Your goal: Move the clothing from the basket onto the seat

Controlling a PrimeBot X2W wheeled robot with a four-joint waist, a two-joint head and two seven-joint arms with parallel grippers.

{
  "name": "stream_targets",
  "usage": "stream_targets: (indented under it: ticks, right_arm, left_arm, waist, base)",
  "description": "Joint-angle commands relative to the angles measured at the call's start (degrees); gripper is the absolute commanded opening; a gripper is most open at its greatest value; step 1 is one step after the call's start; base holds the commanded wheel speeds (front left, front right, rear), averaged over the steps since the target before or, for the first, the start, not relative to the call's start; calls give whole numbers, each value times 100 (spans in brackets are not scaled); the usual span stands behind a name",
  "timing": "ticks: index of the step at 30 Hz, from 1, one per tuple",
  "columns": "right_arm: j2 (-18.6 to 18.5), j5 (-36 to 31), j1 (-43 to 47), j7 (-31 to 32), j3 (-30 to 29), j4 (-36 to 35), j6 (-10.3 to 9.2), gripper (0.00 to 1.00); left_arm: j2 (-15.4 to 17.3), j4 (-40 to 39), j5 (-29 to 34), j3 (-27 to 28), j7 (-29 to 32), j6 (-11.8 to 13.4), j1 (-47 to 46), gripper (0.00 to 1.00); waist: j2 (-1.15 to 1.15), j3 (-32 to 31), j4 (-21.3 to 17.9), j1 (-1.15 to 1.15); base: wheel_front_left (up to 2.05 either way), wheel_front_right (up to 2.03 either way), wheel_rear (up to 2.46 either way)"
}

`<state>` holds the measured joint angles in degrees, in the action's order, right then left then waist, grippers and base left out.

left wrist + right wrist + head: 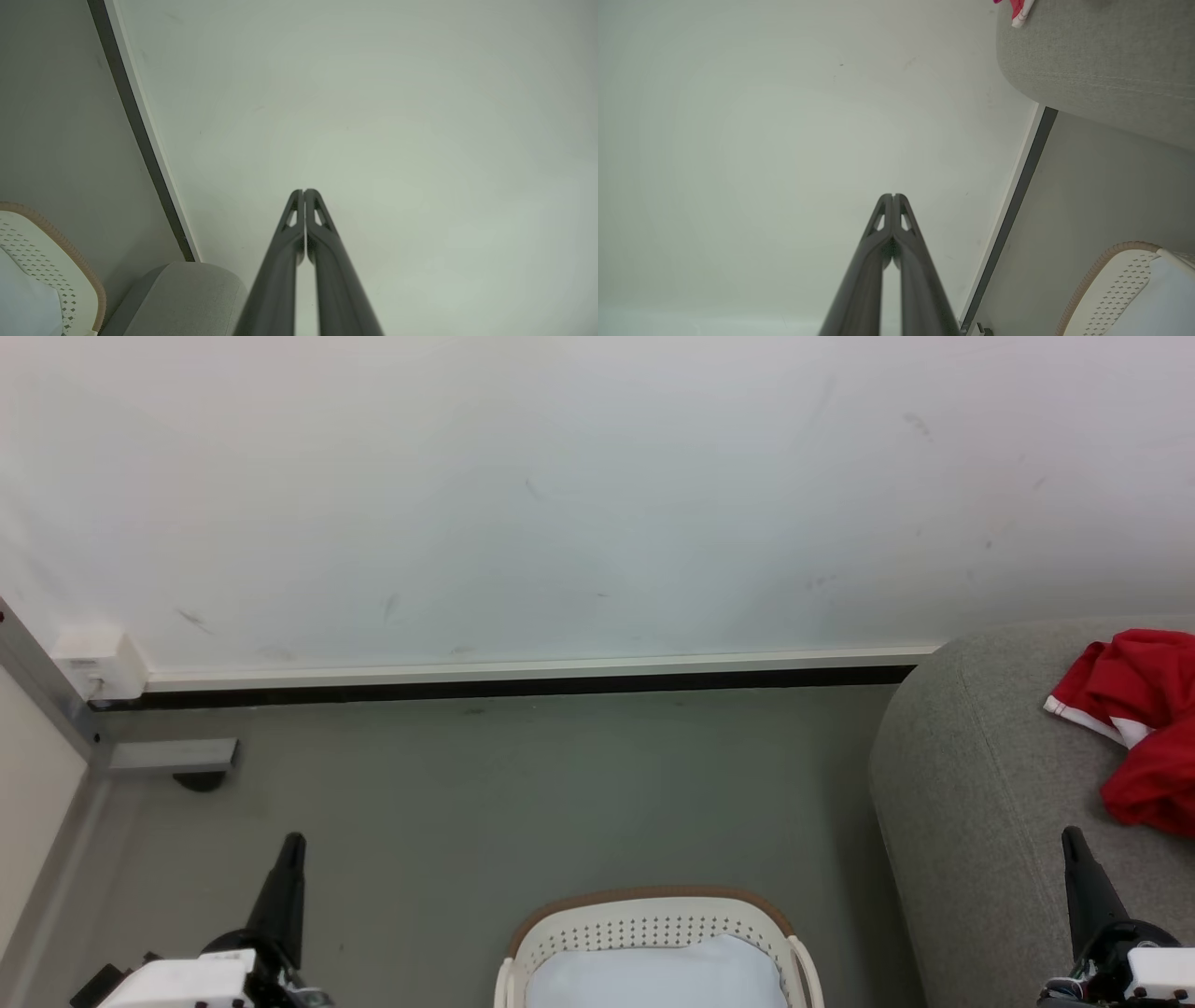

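Note:
Red clothing [1144, 728] with white trim lies crumpled on the grey seat [971, 784] at the right edge of the head view; a corner of the clothing [1017, 9] also shows on the seat [1101, 60] in the right wrist view. The white perforated basket [653, 919] with a brown rim stands on the floor at bottom centre, holding a pale white-blue pad [658, 975]. My left gripper [293, 845] is shut and empty at the lower left, left of the basket. My right gripper [1070, 838] is shut and empty over the seat's front. Each wrist view shows its gripper's tips closed together, the left gripper [304, 191] and the right gripper [893, 196].
A white wall with a dark baseboard [523, 686] runs behind the grey floor. A metal post and bracket [168, 756] stand at the left corner. The basket's rim [70, 256] and the seat's corner [187, 294] show in the left wrist view.

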<state>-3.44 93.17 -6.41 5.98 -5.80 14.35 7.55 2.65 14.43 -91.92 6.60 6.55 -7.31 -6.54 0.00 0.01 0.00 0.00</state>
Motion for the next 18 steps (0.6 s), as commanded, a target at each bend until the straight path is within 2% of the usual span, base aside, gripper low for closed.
stream_targets:
  ticks: [1,18]
  right_arm:
    - [2,-25,-38,10,-19,9,-12,0]
    - [7,-31,-39,19,-25,9,-12,0]
  left_arm:
    - [42,9,-74,16,31,-37,-43,0]
    - [42,8,-75,15,30,-37,-43,0]
  waist:
    - [0,0,0,0]
    - [0,0,0,0]
  base:
    - [0,0,0]
    - [0,0,0]
